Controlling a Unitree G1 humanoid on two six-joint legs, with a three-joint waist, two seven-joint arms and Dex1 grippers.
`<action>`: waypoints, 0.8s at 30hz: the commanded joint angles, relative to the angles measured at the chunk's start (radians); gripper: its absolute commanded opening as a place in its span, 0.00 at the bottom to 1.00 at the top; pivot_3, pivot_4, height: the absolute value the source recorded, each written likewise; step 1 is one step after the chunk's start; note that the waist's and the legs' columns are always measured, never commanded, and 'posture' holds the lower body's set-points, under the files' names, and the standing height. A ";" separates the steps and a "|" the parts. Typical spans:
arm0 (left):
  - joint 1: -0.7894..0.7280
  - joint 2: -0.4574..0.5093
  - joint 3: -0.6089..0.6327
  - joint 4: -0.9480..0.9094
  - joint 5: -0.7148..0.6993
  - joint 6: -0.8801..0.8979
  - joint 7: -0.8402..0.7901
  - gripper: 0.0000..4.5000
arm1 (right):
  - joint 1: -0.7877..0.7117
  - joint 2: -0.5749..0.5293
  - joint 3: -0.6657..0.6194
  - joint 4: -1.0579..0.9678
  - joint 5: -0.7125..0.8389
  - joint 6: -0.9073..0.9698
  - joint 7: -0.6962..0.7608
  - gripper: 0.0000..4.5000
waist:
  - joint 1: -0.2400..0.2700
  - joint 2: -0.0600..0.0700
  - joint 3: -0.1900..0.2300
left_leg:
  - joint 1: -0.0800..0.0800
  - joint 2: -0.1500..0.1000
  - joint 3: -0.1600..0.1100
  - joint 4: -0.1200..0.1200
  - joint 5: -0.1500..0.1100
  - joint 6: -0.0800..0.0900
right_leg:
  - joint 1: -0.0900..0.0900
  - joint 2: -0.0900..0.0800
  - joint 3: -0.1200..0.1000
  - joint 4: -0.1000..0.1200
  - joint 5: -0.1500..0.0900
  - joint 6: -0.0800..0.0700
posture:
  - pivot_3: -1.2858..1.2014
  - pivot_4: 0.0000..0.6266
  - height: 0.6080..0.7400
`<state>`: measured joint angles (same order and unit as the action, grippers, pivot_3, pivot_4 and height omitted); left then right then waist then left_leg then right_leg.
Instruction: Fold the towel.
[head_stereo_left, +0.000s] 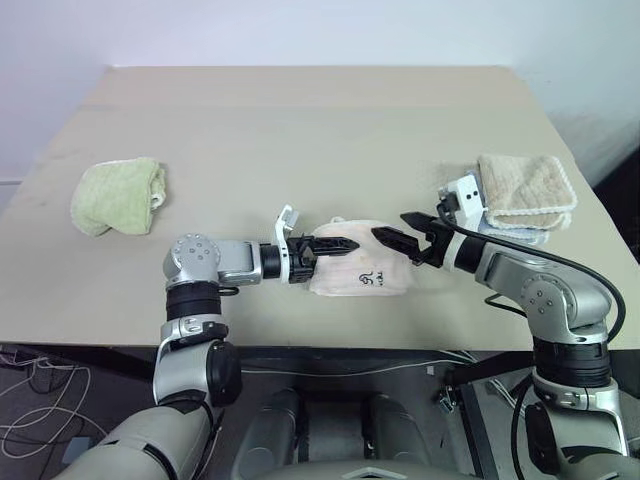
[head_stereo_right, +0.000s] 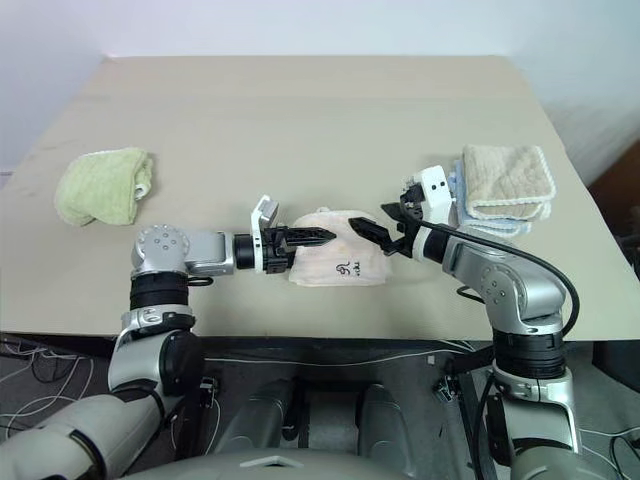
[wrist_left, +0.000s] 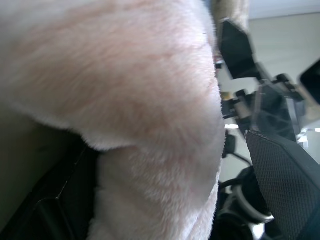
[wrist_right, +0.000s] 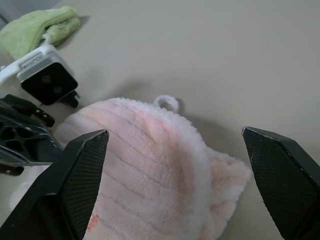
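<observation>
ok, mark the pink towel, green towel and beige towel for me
pink towel (head_stereo_left: 362, 272), left eye view, front face near the black marks
green towel (head_stereo_left: 118, 195), left eye view, middle of the bundle
beige towel (head_stereo_left: 525, 186), left eye view, top of the folded stack

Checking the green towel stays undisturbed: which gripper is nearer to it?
Left. The left gripper sits over the pink towel, on the side facing the light green towel. The right gripper is over the pink towel's far side, farther from it.
</observation>
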<state>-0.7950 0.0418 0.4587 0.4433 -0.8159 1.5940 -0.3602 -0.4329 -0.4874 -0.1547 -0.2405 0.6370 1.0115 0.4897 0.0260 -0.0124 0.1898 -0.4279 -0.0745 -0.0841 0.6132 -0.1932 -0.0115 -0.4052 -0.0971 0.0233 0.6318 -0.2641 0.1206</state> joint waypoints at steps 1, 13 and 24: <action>-0.001 -0.039 0.026 -0.005 -0.006 -0.016 0.019 0.99 | 0.018 0.000 -0.033 -0.046 0.022 0.006 -0.015 1.00 | 0.001 0.000 0.000 | 0.000 0.000 0.000 0.000 0.000 0.000 | 0.000 0.000 0.000 0.000 0.000 0.000 | 0.52 0.24 1.00; 0.022 -0.042 0.064 -0.055 -0.022 -0.020 0.044 0.32 | 0.032 -0.012 -0.078 -0.049 0.037 0.001 -0.045 1.00 | -0.015 0.000 0.000 | 0.000 0.000 0.000 0.000 0.000 0.000 | 0.000 0.000 0.000 0.000 0.000 0.000 | 0.52 0.24 1.00; 0.114 0.118 -0.078 -0.276 -0.058 -0.016 -0.103 0.00 | 0.053 -0.031 -0.243 -0.116 0.209 -0.078 0.044 1.00 | -0.038 0.000 0.000 | 0.001 0.001 0.001 0.000 0.000 0.000 | 0.000 0.001 0.001 0.001 0.000 0.000 | 0.52 0.24 1.00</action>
<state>-0.6919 0.1325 0.4205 0.2437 -0.8390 1.5790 -0.4075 -0.3643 -0.5189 -0.3616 -0.3454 0.8116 0.9531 0.5384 -0.0116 -0.0123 0.1901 -0.4269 -0.0734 -0.0832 0.6123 -0.1932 -0.0116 -0.4054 -0.0965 0.0247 0.6327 -0.2640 0.1206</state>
